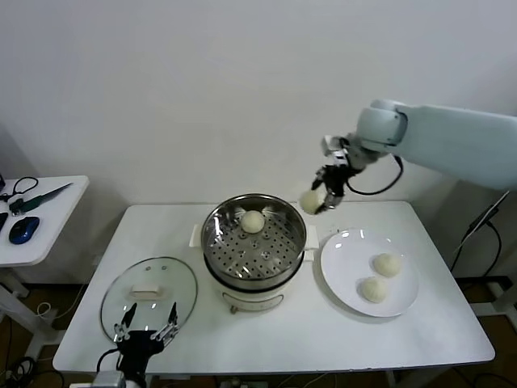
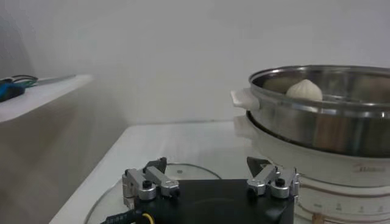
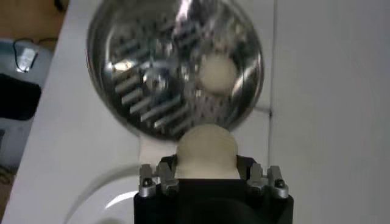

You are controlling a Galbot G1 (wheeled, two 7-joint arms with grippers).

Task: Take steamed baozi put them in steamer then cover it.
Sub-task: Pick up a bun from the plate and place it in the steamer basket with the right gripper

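My right gripper [image 1: 317, 201] hangs in the air just right of the steamer [image 1: 216, 242], shut on a cream-white baozi [image 3: 206, 151]. The same held baozi [image 1: 310, 202] shows beside the steel rim in the head view. One baozi [image 1: 253, 221] lies at the back of the perforated basket, also visible as a baozi [image 2: 304, 91] over the rim and as a baozi [image 3: 217, 72] from above. Two baozi [image 1: 387, 264] [image 1: 372, 289] rest on the white plate [image 1: 343, 251]. The glass cover [image 1: 149, 291] lies flat at the front left, with my open left gripper [image 1: 146, 323] parked over its near edge.
A small white side table [image 1: 44, 210] at the far left carries a blue mouse [image 1: 23, 229] and dark tools. The steamer stands on a white pot base [image 1: 252, 300] in the middle of the white table [image 1: 323, 339].
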